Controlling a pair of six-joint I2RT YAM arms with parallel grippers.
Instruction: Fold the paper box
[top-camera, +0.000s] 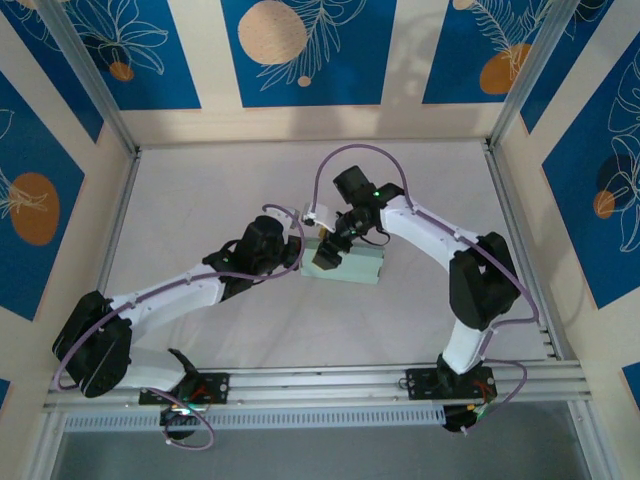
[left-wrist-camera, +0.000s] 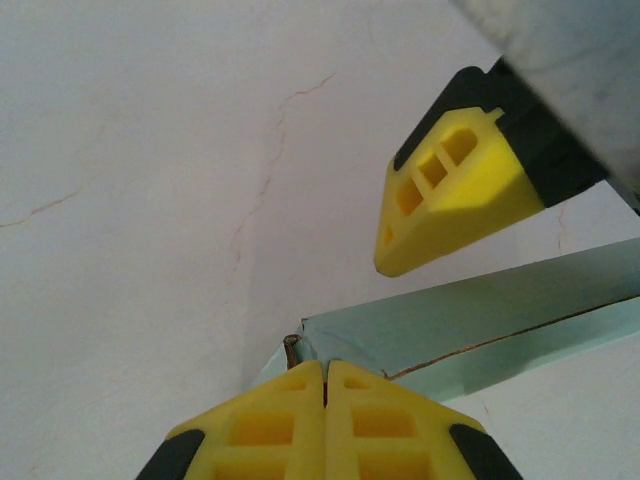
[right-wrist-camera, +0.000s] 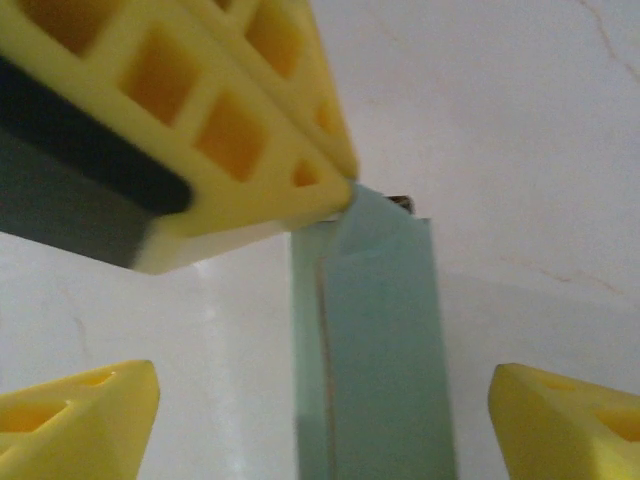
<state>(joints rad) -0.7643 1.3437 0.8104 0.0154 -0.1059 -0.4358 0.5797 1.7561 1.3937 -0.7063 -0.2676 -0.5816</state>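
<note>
The pale green paper box (top-camera: 358, 266) stands on its narrow side near the middle of the white table (top-camera: 200, 200). At its 9 o'clock end the left claw (left-wrist-camera: 325, 378) is fully closed, with its joined tips touching the box's corner. The right claw (right-wrist-camera: 325, 400) reaches in from 1 o'clock. It is wide open, one finger on either side of the box, clear of the card.

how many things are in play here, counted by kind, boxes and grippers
paper box: 1
grippers: 2 (left gripper shut with its tips at a corner of the box, right gripper open with a finger on either side of the box)
total: 3
</note>
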